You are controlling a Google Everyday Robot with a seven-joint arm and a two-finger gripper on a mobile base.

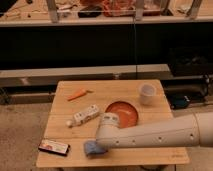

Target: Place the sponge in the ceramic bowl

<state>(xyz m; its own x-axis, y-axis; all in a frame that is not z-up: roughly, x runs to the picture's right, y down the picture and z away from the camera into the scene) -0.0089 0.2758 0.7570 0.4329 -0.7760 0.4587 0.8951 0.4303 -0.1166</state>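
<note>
We see the white arm (155, 136) reach in from the right over the front of the wooden table (112, 90). Its gripper (98, 144) is down at the blue-grey sponge (90, 149) by the front edge, but we cannot tell if it grips it. The sponge lies on the table, near the orange ceramic bowl (125, 112) but not in it. A white cup (147, 93), a carrot (77, 94), a white bottle (84, 115) and a black-and-white packet (54, 147) sit around.

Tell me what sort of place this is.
Likely a robotics lab: a wooden table set with test items like the ceramic bowl, before a cluttered shelf. The gripper is at the sponge by the table's front edge.
</note>
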